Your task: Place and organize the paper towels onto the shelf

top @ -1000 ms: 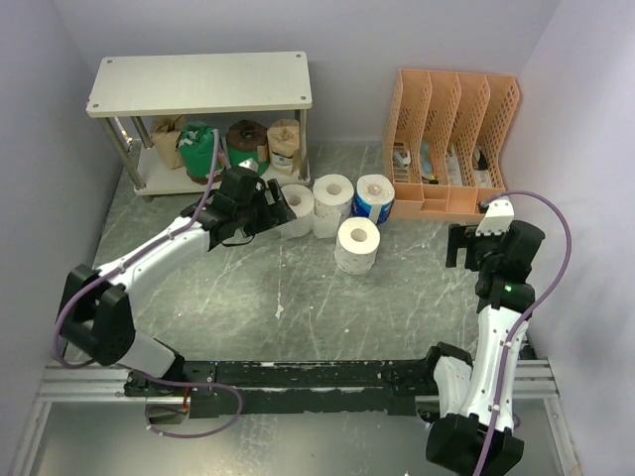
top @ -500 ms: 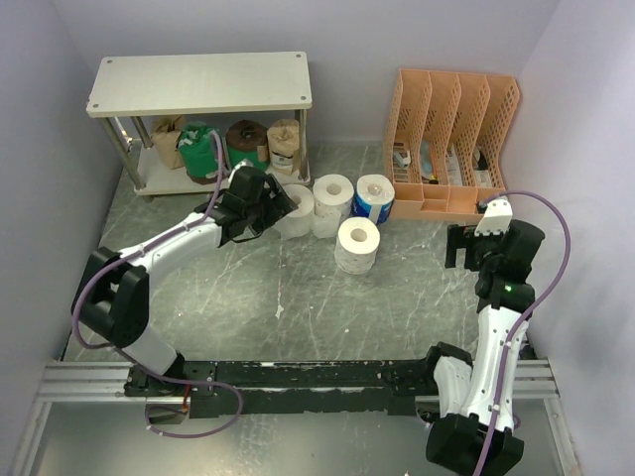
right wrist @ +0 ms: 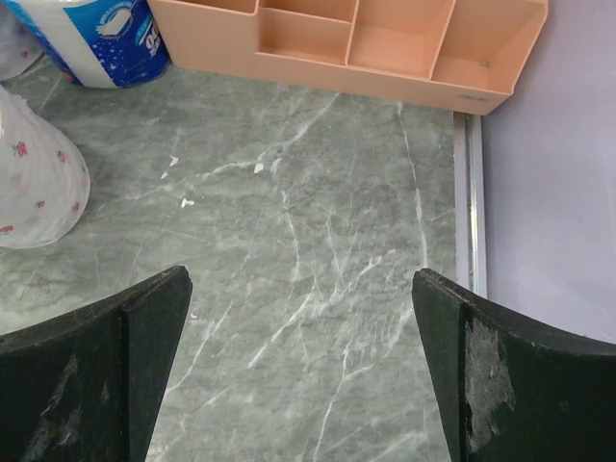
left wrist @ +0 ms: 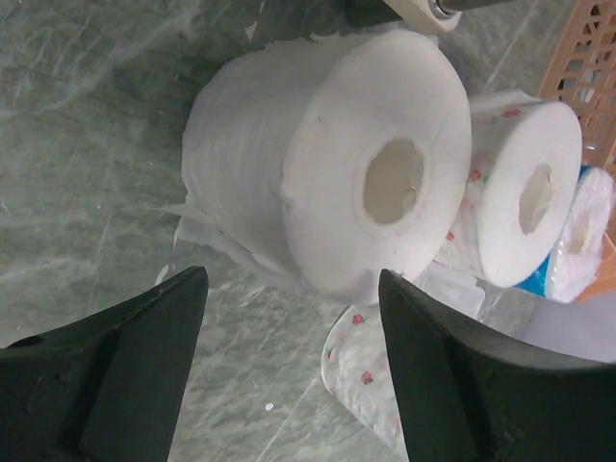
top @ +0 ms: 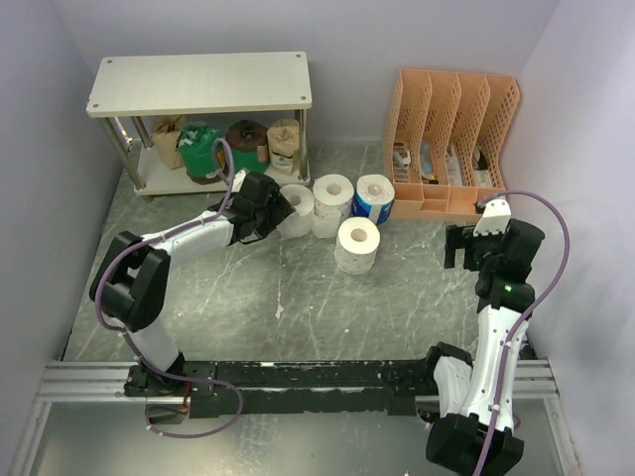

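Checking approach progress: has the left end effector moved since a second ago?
Yes. The left end effector has shifted right, toward the white roll by the shelf leg.

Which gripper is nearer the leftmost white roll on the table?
Left. The left gripper has its jaws open right at the white roll; the right gripper hangs far off, beside the orange organizer.

I see an orange slotted file organizer (top: pixel 437 206) standing at the back right of the green marbled worktop (top: pixel 298 297), small items (top: pixel 429 169) lying in its slots.
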